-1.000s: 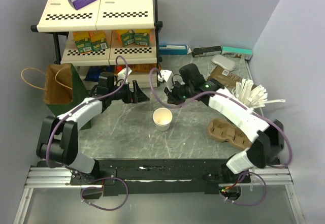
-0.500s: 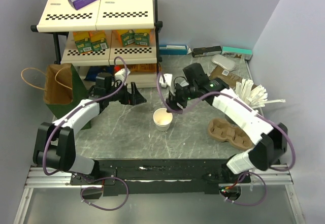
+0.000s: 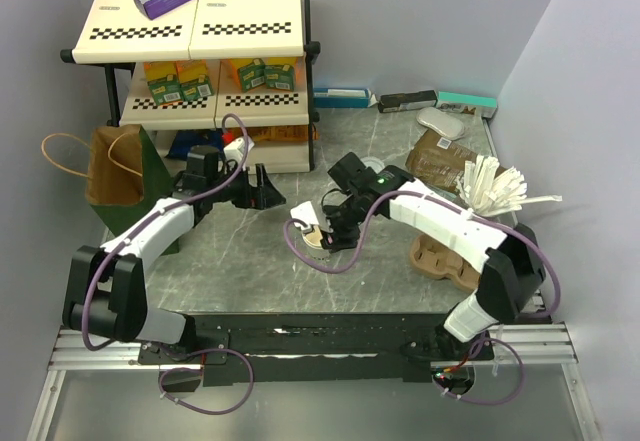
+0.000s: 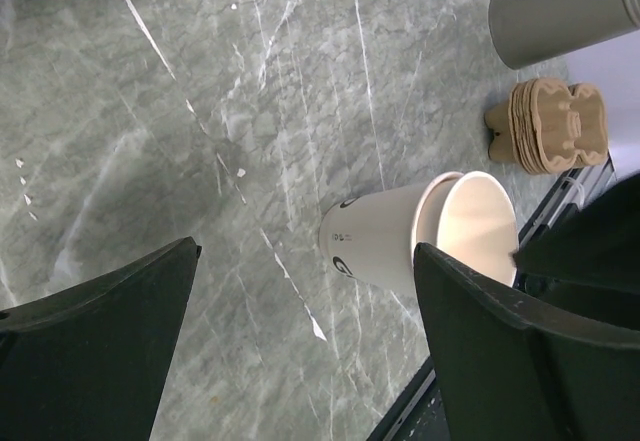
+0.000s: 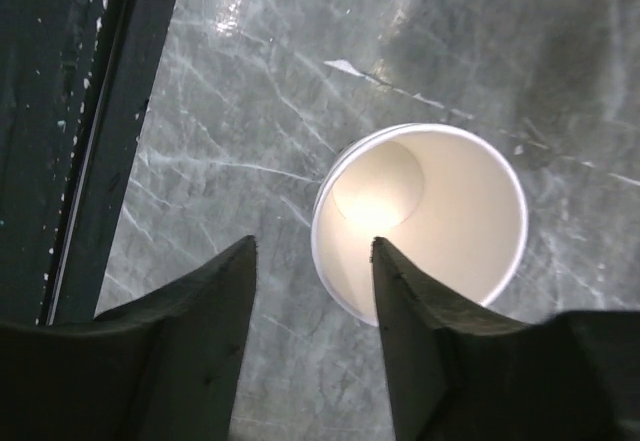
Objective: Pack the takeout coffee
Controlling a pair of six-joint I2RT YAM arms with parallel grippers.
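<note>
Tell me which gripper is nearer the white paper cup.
Right. The right gripper hangs directly over the paper cup, fingers straddling its rim; the left gripper sits clear, to its left in the overhead view.

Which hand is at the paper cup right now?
The right hand: open, directly above the rim of the white paper cup. The left hand, also open, hangs apart from it, nearer the shelf.
</note>
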